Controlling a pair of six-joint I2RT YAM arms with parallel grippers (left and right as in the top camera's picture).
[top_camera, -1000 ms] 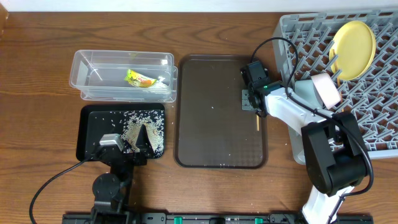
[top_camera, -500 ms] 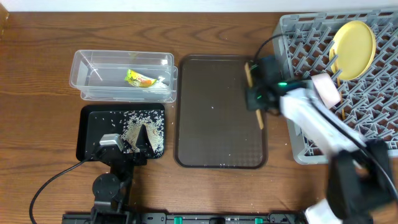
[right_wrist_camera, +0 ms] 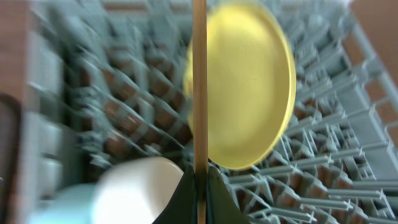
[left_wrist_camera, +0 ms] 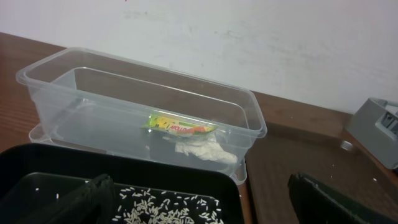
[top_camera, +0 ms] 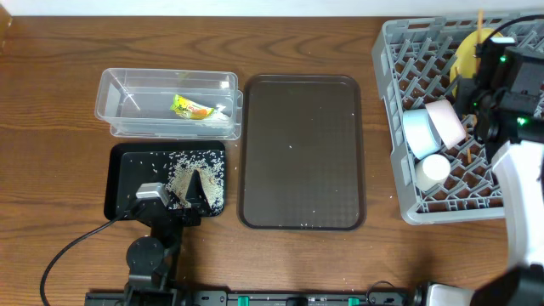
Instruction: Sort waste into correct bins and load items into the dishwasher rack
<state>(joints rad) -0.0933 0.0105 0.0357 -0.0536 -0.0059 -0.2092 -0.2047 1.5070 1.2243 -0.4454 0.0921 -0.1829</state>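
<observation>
your right hand [right_wrist_camera: 199,186], clamped on a chopstick [right_wrist_camera: 199,81], hung over the dishwasher rack [right_wrist_camera: 323,143], the stick's length pointing straight ahead across the yellow plate [right_wrist_camera: 249,87].

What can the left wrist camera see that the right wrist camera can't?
Only the left wrist camera shows the clear tub with the snack wrapper inside, and the black tray sprinkled with rice. Only the right wrist camera shows the right hand pinching a chopstick, the yellow plate and a white bowl. Both show brown wooden table, and probably the grey rack: just a corner in the left view.
</observation>
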